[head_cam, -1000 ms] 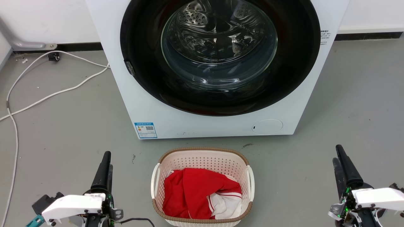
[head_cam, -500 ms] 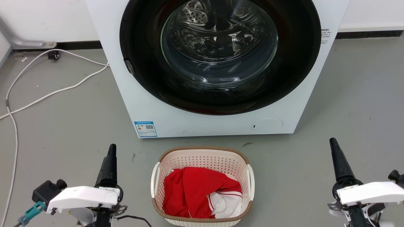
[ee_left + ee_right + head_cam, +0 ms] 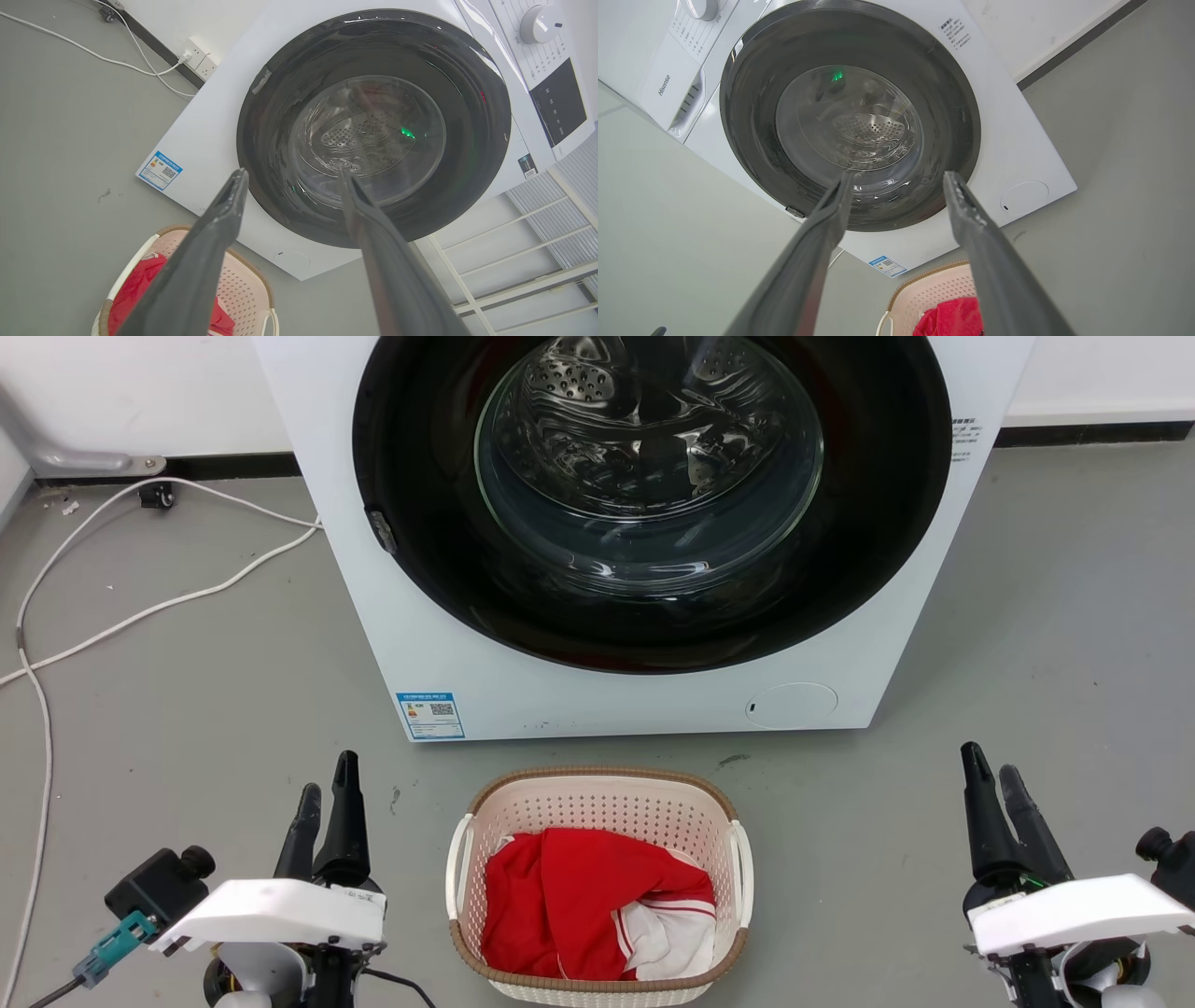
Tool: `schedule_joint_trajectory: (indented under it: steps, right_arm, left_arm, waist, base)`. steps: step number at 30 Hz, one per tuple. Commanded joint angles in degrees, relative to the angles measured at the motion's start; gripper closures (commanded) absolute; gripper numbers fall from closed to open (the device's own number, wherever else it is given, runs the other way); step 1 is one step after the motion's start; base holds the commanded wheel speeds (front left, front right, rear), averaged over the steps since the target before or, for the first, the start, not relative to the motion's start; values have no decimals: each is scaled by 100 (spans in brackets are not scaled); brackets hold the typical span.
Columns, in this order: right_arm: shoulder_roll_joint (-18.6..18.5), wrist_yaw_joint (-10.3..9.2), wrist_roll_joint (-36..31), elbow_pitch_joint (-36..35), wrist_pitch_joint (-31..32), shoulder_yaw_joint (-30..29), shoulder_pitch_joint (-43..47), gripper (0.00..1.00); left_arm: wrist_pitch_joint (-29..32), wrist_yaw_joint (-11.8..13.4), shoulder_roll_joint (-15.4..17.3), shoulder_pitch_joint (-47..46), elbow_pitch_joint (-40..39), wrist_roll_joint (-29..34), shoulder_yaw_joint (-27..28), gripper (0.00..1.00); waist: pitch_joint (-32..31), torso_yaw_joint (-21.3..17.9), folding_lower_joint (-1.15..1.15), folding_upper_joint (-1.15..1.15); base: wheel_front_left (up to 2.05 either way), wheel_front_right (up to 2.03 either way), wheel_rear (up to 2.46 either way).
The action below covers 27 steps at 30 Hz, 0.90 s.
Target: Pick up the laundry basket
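The left gripper (image 3: 329, 775) has its two dark fingers spread. The left wrist view shows a wide gap between the tips, which hold and touch nothing. The right gripper (image 3: 989, 759) is likewise spread and empty. Both arms sit low with their white wrist housings toward the head camera, fingers pointing at the washing machine (image 3: 597, 705). The laundry basket (image 3: 602, 814) stands on the grey floor (image 3: 187, 709) between the two grippers and apart from both — the left one near its side, the right one well off its other side. A red and white garment (image 3: 569, 896) lies in the basket, and the washing machine stands just behind it.
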Motion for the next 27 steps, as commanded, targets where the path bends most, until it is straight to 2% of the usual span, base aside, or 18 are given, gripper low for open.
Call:
schedule_joint_trajectory:
  steps: [1, 12, 27]
  right_arm:
    - [-16, 0, -235, -133, -59, 25, -17, 0]
    - [-18, 0, -1211, -269, -261, 101, 75, 0]
    - [-21, 0, -2307, -345, -502, 162, 202, 0]
  left_arm:
    - [-58, 31, 24, -9, -123, 209, -28, 0]
    - [-258, 56, 27, 83, -310, 1069, -71, 0]
    - [-500, -56, 29, 218, -431, 2035, -90, 0]
  waist:
    - [1, -2, 0, 0]
    - [6, 4, 0, 0]
    - [7, 21, 0, 0]
  base:
    - [0, 0, 0]
    - [0, 0, 0]
    - [0, 0, 0]
